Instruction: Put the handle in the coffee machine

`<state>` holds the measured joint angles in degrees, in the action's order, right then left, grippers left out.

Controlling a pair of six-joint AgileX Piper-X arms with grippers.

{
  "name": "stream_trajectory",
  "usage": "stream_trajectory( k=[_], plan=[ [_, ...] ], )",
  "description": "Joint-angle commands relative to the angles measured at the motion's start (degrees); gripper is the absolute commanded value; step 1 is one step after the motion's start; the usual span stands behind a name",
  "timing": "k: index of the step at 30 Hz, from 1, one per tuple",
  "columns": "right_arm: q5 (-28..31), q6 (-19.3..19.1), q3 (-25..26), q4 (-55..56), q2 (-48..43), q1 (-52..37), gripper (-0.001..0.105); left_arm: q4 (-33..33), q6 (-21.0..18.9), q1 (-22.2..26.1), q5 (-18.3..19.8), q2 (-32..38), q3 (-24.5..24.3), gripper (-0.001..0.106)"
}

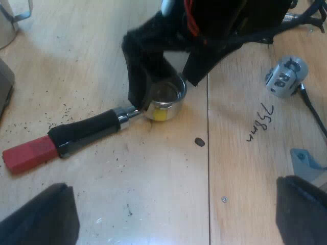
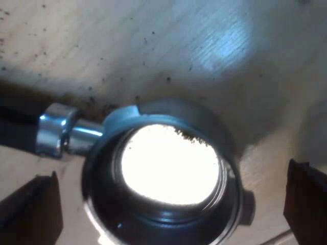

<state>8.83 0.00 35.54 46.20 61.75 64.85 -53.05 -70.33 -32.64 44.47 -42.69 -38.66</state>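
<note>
Holder [image 1: 102, 125]: round metal basket, black handle ending in red, lying loose on the pale wooden counter [image 1: 153, 194], with the handle pointing to eight o'clock from the basket.
Right hand [image 2: 168, 204]: open over the basket, fingers [image 2: 30, 209] at three and nine o'clock, clear of the rim.
Left hand [image 1: 176, 219]: open, holding nothing.
Grounds [image 2: 89, 102]: dark specks on the counter by the handle.

Both downward — shared holder [image 1: 94, 128], right nearer
</note>
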Motion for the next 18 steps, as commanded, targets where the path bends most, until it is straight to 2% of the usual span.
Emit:
stream_trajectory(
  k=[1,9,16,18],
  plan=[
    [0.6,-1.6,-0.1,-0.3,1.3,0.0,0.089,0.6,-0.7,-0.3,0.5,0.1,-0.3,0.081],
    [3.0,-5.1,-0.1,-0.9,1.8,-1.8,0.089,0.6,-1.1,-0.3,0.5,0.1,-0.3,0.081],
    [-0.1,-11.2,-0.1,-1.1,2.3,-5.5,0.089,0.6,-1.1,-0.3,0.5,0.1,-0.3,0.081],
    [-1.4,-11.8,-0.1,-1.1,2.9,-5.5,0.089,0.6,-1.1,-0.3,0.5,0.1,-0.3,0.081]
  ],
)
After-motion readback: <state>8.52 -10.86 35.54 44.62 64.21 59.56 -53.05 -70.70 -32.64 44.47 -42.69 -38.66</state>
